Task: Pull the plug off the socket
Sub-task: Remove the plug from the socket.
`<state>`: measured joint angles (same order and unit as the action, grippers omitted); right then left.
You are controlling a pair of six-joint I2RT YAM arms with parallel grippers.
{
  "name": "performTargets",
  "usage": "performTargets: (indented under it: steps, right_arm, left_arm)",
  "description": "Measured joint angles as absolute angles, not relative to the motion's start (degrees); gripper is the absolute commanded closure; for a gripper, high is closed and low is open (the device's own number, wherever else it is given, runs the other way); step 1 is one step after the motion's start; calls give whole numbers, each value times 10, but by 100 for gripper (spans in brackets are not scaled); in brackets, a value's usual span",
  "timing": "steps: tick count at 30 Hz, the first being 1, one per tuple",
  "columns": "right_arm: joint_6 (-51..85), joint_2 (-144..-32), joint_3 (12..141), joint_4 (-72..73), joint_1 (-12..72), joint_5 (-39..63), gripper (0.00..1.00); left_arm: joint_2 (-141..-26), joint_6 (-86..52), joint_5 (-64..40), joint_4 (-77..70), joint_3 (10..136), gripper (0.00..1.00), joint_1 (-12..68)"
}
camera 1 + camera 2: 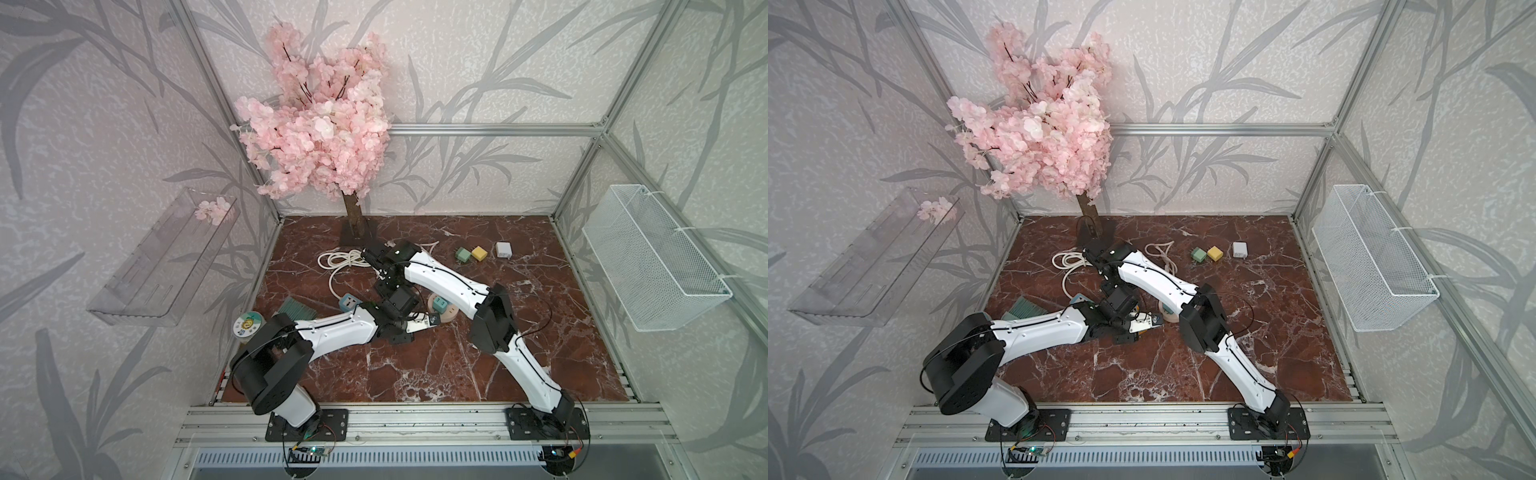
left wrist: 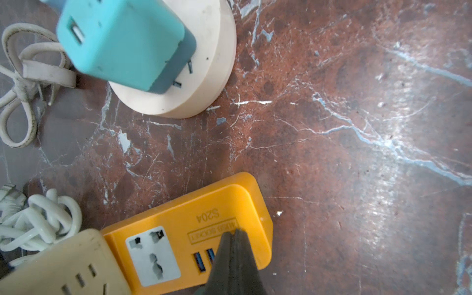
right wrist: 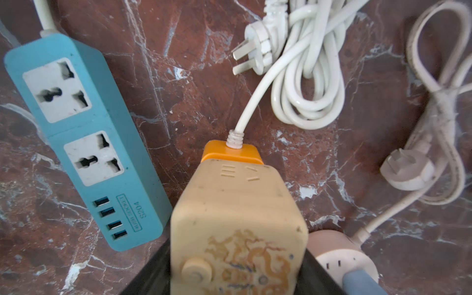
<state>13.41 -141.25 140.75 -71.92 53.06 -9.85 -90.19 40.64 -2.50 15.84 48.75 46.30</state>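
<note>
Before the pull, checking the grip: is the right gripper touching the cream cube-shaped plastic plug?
Touching. The right wrist view shows the right gripper with its black fingers flush against both sides of the cream cube-shaped plastic plug, with no gap.

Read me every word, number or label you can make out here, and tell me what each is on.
"S204": on the blue power strip.
"S204": on the orange power strip, seen upside down.
"SOCKET": boxed label on both strips; the word before it is too blurred.
Cream adapter: raised marks and a faded picture, no readable words.
Round tin: label too small to read.
</note>
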Motion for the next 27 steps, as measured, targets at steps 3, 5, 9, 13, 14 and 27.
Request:
performTargets:
  steps: [3, 5, 9, 13, 14, 27]
  right_arm:
    - [135, -1436, 1454, -754, 533, -109, 100]
    - [135, -1446, 1472, -763, 533, -115, 100]
    - [132, -1449, 1477, -764, 526, -99, 100]
    - [124, -1444, 1459, -746, 499, -31, 100]
    - [123, -1439, 1445, -735, 488, -8, 100]
    - [125, -1415, 1383, -691, 431, 119, 100]
  left_arm:
    - [-901, 409, -25, 157, 486, 100, 463]
    - [-904, 410, -24, 155, 489, 100, 463]
    - [-905, 410, -24, 156, 489, 100, 463]
    - [-908, 410, -25, 151, 489, 100, 463]
    - [-908, 410, -24, 149, 489, 100, 463]
    - [-910, 410, -19, 145, 493, 100, 462]
